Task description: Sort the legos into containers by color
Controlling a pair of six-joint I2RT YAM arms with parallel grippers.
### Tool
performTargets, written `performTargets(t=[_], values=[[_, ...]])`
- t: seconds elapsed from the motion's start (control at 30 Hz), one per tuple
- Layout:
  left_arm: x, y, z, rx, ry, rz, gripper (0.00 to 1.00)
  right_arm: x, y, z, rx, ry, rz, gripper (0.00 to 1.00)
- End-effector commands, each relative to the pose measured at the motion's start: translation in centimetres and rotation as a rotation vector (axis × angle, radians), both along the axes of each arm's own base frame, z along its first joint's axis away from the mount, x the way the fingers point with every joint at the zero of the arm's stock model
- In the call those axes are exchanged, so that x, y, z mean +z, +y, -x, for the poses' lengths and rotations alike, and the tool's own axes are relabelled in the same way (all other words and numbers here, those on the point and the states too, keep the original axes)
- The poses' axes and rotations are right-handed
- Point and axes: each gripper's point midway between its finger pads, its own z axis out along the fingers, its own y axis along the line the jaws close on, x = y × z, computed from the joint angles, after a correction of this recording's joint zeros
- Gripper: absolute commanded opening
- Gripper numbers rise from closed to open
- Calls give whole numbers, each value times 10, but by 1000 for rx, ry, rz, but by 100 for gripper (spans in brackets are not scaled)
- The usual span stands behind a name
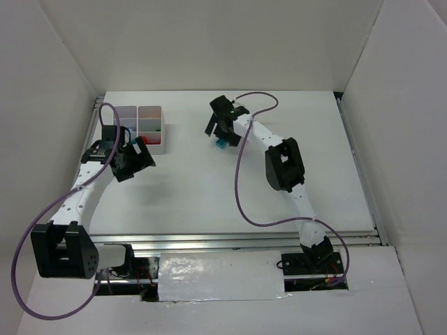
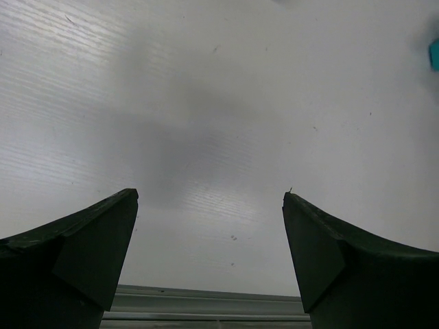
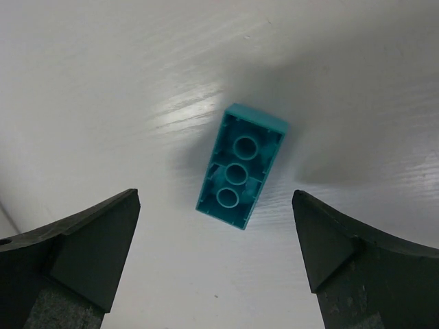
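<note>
One teal lego (image 3: 240, 168) lies on the white table with its hollow underside up, showing three round tubes. My right gripper (image 3: 214, 193) hangs over it, open, with both fingers apart from the brick. From above, the same lego (image 1: 221, 144) sits under the right gripper (image 1: 219, 135) near the table's back middle. The containers are a white divided tray (image 1: 163, 117) at the back left, with coloured pieces faintly visible inside. My left gripper (image 1: 145, 158) hovers just in front of the tray, open and empty (image 2: 210, 194). The teal lego (image 2: 435, 53) shows at that view's right edge.
White walls enclose the table on three sides. A metal rail (image 1: 237, 241) runs along the near edge, and it also shows between the left fingers (image 2: 206, 301). A purple cable (image 1: 241, 181) loops beside the right arm.
</note>
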Motion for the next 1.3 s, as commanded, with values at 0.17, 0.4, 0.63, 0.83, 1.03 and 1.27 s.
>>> performTargets(t=[0.17, 0.4, 0.63, 0.83, 1.03, 1.27], values=[[3, -10, 7, -73, -30, 31, 100, -18, -23, 7, -117, 64, 176, 88], [13, -15, 5, -113, -57, 45, 100, -24, -36, 25, -122, 118, 198, 63], [5, -20, 2, -148, -43, 64, 100, -27, -39, 30, -72, 143, 182, 2], [4, -30, 2, -190, -33, 107, 100, -3, -25, 58, 163, 52, 157, 0], [32, -56, -7, -236, -63, 262, 100, 83, 54, 165, 860, -270, -50, 0], [55, -129, 3, -355, -57, 613, 99, 134, 69, 258, 1204, -393, -328, 0]])
